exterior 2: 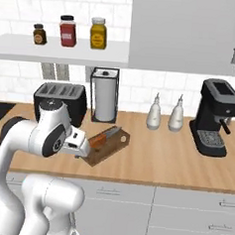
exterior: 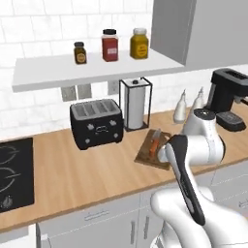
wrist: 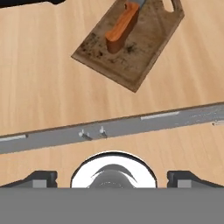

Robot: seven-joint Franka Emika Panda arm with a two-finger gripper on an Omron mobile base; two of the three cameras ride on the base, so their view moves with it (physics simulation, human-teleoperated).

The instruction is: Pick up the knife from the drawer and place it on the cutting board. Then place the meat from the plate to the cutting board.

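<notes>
Knife (wrist: pixel 122 27) lies on cutting board (wrist: pixel 144 52), orange handle toward 7 o'clock in hand view. Gripper (wrist: pixel 112 175) apart from board, fingers wide, released, empty.

The cutting board (exterior: pixel 151 153) lies flat on the wooden desk (exterior: pixel 87 169), right of center in the frame. The knife (exterior: pixel 154 144) rests on top of it, orange-brown handle toward the viewer. The white arm (exterior: pixel 193 160) rises from the lower right and partly covers the board's right edge. A black toaster (exterior: pixel 96 123) stands left of the board, and a paper towel holder (exterior: pixel 135 103) stands behind it. Three jars (exterior: pixel 110 45) sit on the shelf (exterior: pixel 58 70) in the upper left.
</notes>
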